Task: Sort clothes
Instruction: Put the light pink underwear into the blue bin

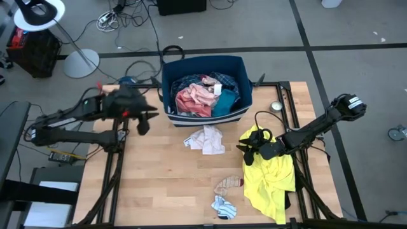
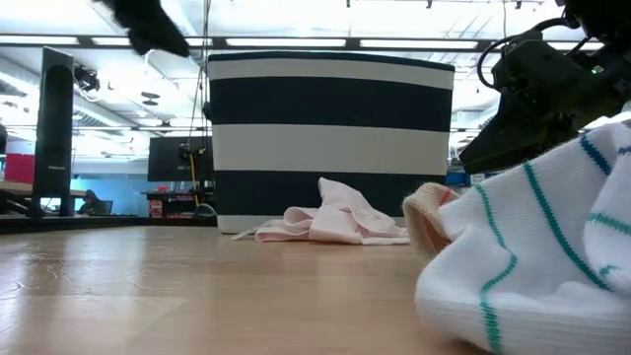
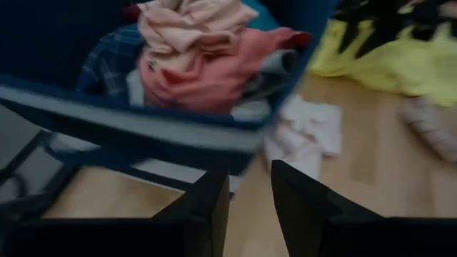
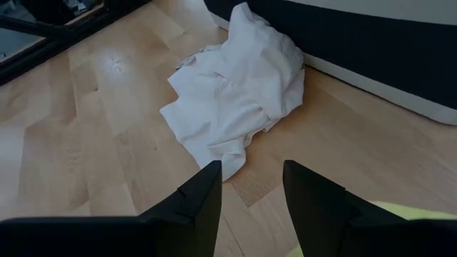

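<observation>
Inside, the bin (image 1: 170, 86) holds pink pieces (image 1: 194, 98); both pincers gape empty.

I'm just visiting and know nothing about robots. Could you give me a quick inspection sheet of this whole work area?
Surface: wooden table, bare at its left.
Job's things: bin heaped with clothes; pale pink garment in front of it; yellow shirt at right; striped sock and tan piece near the front.
Clutter: small round tin.
Grippers: left gripper empty, jaws open, left of bin; right gripper empty, jaws open, above the yellow shirt.
Cables: loose on floor.
Surroundings: lamp, grey floor.
</observation>
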### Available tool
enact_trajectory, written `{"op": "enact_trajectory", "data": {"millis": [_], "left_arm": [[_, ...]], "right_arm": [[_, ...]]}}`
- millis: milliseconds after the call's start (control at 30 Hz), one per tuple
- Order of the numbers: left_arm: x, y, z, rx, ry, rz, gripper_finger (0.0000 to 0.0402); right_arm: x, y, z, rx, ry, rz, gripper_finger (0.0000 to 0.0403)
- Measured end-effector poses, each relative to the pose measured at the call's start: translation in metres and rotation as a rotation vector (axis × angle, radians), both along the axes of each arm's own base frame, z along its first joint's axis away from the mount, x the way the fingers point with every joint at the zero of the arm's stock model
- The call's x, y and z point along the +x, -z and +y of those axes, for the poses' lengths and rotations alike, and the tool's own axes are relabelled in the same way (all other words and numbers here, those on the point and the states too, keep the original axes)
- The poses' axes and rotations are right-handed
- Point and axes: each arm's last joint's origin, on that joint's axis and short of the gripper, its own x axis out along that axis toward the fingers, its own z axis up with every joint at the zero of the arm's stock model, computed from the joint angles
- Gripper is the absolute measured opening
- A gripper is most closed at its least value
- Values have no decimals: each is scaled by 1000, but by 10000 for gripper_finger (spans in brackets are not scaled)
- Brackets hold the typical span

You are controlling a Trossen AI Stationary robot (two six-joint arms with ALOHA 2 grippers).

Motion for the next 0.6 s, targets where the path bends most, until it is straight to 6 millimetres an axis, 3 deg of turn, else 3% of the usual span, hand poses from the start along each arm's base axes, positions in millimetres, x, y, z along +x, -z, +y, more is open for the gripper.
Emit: {"op": "enact_trajectory", "data": {"millis": [167, 300, 433, 600], "left_arm": [[-27, 39, -19, -58, 147, -191, 111], [-32, 82, -28, -65, 275, -356, 111], [-31, 133, -29, -64, 281, -329, 111], [-26, 177, -28, -46, 242, -317, 110]], "right_arm": [[0, 0, 0, 1, 0, 0, 150], [0, 0, 0, 3, 1, -4, 150], [1, 0, -1, -4, 0, -3, 150], [3, -1, -6, -14, 12, 0, 150]]}}
